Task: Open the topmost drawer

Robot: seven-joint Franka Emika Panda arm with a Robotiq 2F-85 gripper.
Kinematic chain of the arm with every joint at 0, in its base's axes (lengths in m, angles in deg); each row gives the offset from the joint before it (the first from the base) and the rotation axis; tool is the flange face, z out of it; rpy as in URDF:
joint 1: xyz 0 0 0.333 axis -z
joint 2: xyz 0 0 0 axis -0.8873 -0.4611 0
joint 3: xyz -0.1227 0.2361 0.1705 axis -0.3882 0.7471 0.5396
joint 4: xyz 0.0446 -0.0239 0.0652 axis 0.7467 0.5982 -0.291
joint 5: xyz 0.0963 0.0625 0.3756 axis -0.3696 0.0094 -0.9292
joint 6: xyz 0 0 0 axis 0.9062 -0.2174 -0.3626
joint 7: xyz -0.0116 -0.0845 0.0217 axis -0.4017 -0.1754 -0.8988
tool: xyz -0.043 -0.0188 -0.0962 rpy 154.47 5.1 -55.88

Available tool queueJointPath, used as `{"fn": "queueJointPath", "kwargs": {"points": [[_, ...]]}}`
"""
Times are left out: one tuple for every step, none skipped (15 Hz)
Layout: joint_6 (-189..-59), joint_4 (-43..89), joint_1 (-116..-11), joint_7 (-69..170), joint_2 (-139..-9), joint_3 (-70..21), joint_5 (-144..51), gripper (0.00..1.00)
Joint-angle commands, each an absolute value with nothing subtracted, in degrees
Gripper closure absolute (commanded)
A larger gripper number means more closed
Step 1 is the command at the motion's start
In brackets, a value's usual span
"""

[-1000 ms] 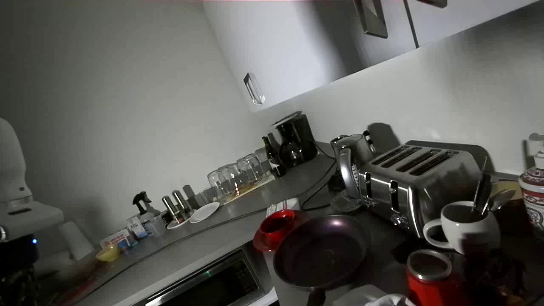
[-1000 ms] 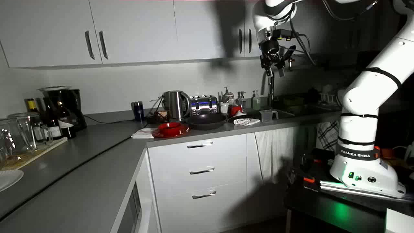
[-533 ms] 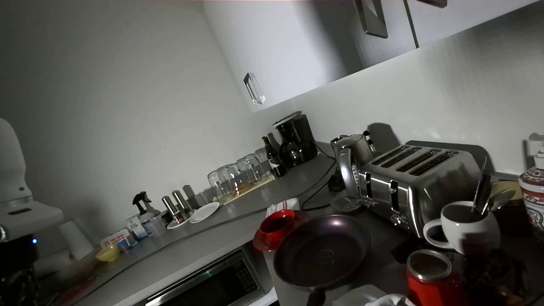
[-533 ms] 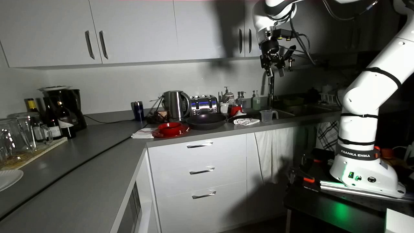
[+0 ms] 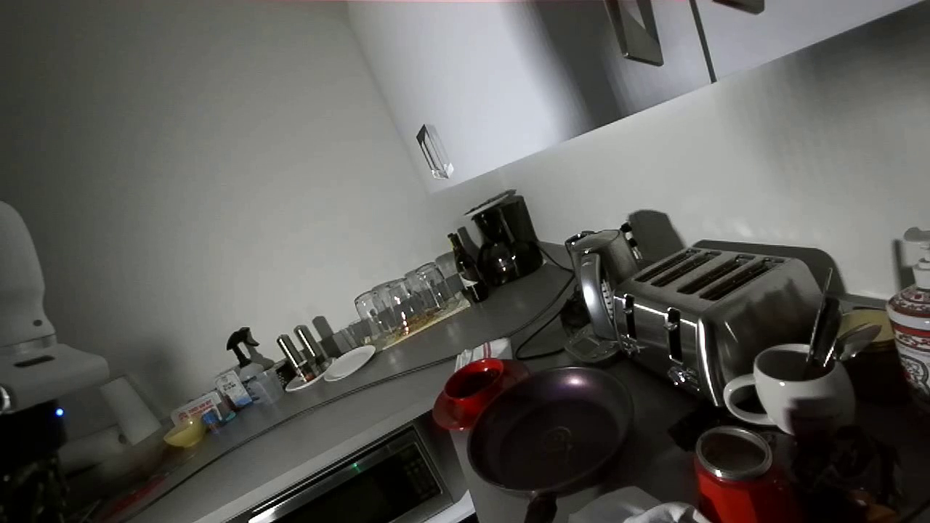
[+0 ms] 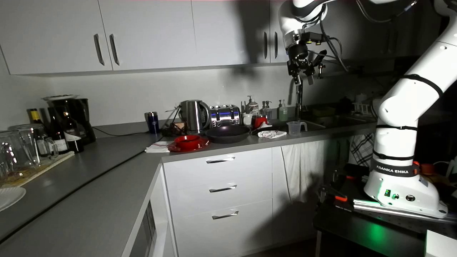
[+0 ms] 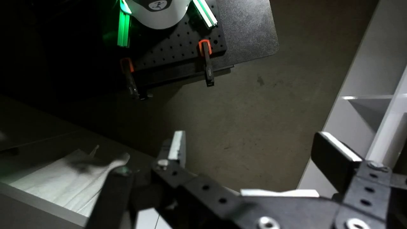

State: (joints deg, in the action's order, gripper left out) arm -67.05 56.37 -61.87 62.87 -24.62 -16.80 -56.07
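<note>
The topmost drawer (image 6: pixel 219 170) was seen closed under the tabletop (image 6: pixel 246 145), its slim handle (image 6: pixel 220 160) just below the edge, while the jaws were spread wide with nothing between them, positioned high and well apart from it. Main risk was judged to be the approach: if the jaws were brought in too high, the tabletop edge could be struck, or the pan (image 6: pixel 227 134) and red bowl (image 6: pixel 189 142) near it knocked. Slip was considered possible if only the handle's lip was pinched, and binding if the pull was angled.
</note>
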Motion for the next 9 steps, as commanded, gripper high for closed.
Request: {"fn": "queueJointPath", "kwargs": {"points": [[-69.02, 56.53, -61.11, 61.98, -26.32, -16.04, -54.84, 0.0], [-70.59, 56.91, -61.19, 61.37, -26.81, -15.68, -53.46, 0.0], [-72.78, 57.44, -61.36, 60.63, -28.25, -15.43, -52.3, 0.0], [-73.79, 57.64, -61.58, 60.48, -29.41, -15.45, -52.13, 0.0], [-76.39, 58.41, -61.76, 59.97, -30.56, -15.08, -50.84, 0.0], [-78.27, 58.83, -62.03, 59.43, -32.17, -14.83, -49.97, 0.0], [-80.4, 59.35, -62.29, 59.08, -34.0, -14.27, -48.42, 0.0], [-82.69, 59.92, -62.46, 59.06, -35.25, -14.0, -47.49, 0.0], [-85.8, 60.74, -62.67, 59.25, -36.99, -13.18, -45.05, 0.0]]}}
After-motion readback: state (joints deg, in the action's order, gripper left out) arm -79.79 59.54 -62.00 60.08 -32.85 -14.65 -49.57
